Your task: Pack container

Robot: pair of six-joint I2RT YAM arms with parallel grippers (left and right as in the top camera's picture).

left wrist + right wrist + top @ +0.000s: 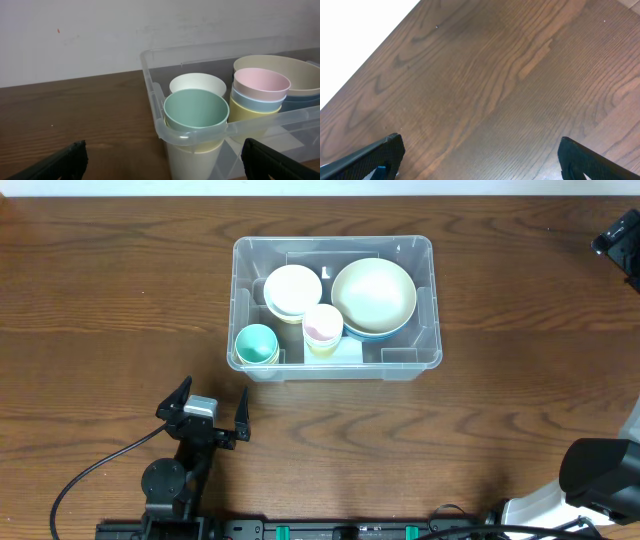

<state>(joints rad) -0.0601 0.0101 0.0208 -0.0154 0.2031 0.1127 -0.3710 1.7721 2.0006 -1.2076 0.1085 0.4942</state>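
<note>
container (402, 363): clear ridged plastic, rounded corners | table (100, 290): dark woodgrain

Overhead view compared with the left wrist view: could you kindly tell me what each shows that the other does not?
Only the overhead shows the whole clear plastic rectangular container, the brown wooden table on every side and a black cable. Only the left wrist shows a light blue cup nested between the pink cup and the yellow cup, plus a pale wall behind. Both show the green plastic cup, the white cup, the large cream bowl and the open left claw.
</note>
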